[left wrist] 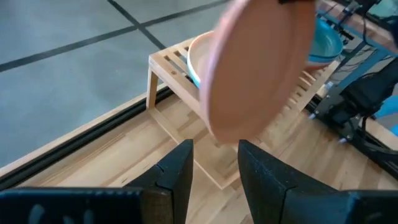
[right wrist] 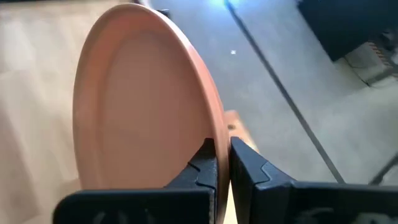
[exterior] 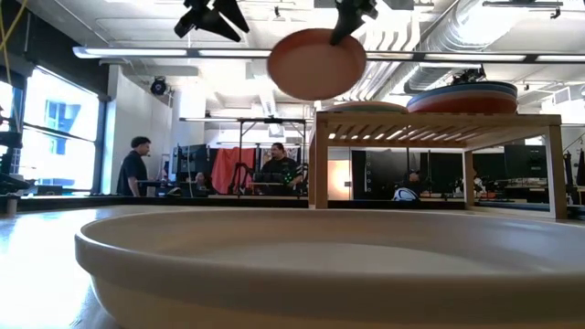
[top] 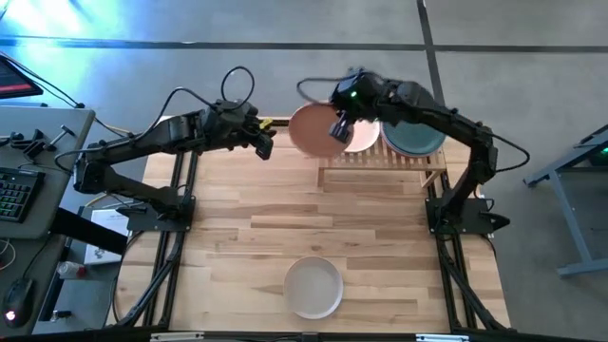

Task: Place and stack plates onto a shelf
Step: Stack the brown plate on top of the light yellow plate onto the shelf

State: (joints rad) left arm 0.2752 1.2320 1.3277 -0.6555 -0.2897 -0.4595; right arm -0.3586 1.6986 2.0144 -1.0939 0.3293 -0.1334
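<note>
Terracotta plate [top: 311, 130] hangs tilted beside the stacked bamboo shelf [top: 385, 158].

High view: overhead, straight down on whole bench [top: 285, 223]. Low view: bench-top level, close behind grey-white plate [exterior: 320, 265], facing room. Wrist views: close, along own fingers. All four share terracotta plate [top: 313, 130]; three share shelf [exterior: 439, 123].

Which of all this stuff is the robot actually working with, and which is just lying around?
Part of the job:
- terracotta plate, gripped at its rim by the right claw
- bamboo shelf
- stacked plates on the shelf
- grey-white plate near the table's front edge
- left claw, empty, raised beside the shelf

Just lying about:
- keyboard on the side desk
- people in the background
</note>
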